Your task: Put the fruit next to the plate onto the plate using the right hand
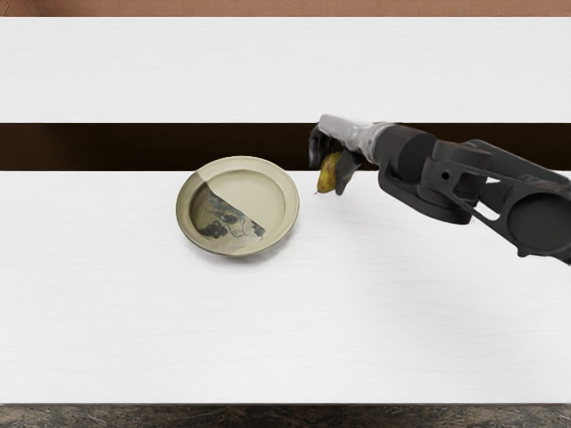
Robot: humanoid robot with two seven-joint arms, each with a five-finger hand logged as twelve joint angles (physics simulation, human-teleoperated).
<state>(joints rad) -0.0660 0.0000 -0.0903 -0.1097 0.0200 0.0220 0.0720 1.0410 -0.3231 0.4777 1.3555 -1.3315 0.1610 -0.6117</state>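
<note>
The right hand (339, 150) is closed around the fruit (328, 173), a small yellowish piece whose lower end, with what looks like a stem, hangs out below the dark fingers. The grasp looks made, so the picking-up part of the job seems done or nearly so. Whether the fruit is clear of the bench (285, 339) or only just touching it cannot be told from this angle.

The fruit is not on the plate (289, 201). It sits near the far edge of the bench, just beside the plate's right rim and a little beyond it, with a small gap of bare bench between them. The plate itself holds no fruit, only a dark pattern on its lower half.

What remains, by my reading, is a short carry leftward over the rim, a lowering onto the plate's middle, and the release. The left arm does not show.
</note>
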